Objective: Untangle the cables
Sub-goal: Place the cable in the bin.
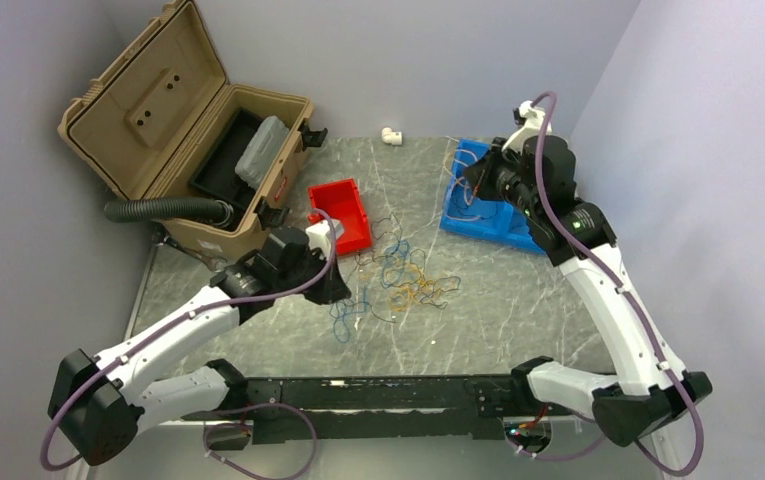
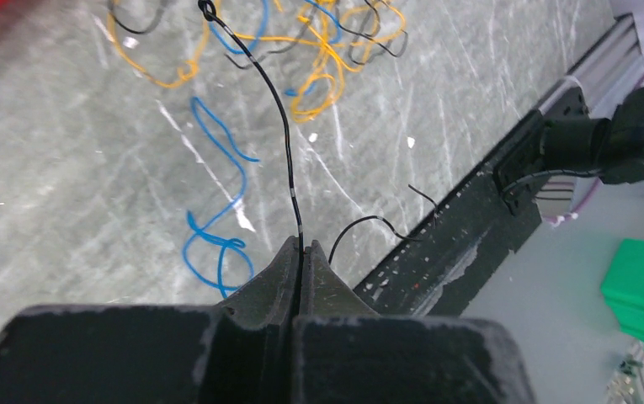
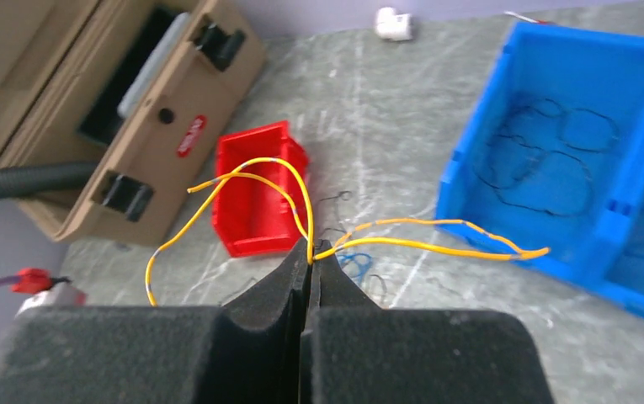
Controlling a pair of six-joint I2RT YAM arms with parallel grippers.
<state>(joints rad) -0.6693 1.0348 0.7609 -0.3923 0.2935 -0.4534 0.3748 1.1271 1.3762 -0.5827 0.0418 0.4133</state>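
The cables (image 1: 398,275) lie mostly as a loose tangle of orange-yellow, blue and dark strands at the middle of the grey worktop (image 1: 518,310), just on the near side of the red bin (image 1: 341,213). One blue loop (image 2: 217,210) trails out of it toward the near edge.

The left jaws are pressed together on a single black cable (image 2: 289,168). It rises from between them and runs to the tangle, ending in a small loop. The right jaws are closed on a yellow cable (image 3: 301,202), held up over the blue bin (image 1: 483,200) near the far right corner. Its strands arc away on both sides, and one end reaches to the bin's rim; whether it touches cannot be told.

The blue bin is divided. In the wrist view the compartment nearer the worktop's middle holds several thin dark cable loops (image 3: 545,160) lying flat on its floor. What lies in the other compartment is too faint to make out.

At the far left corner a tan case (image 1: 188,150) stands with its lid tipped back. Inside are a black tray and a translucent grey box (image 1: 261,150). A black ribbed hose (image 1: 168,210) comes in from the left edge and ends against the case's front. A small white fitting (image 1: 391,134) sits by the far edge.
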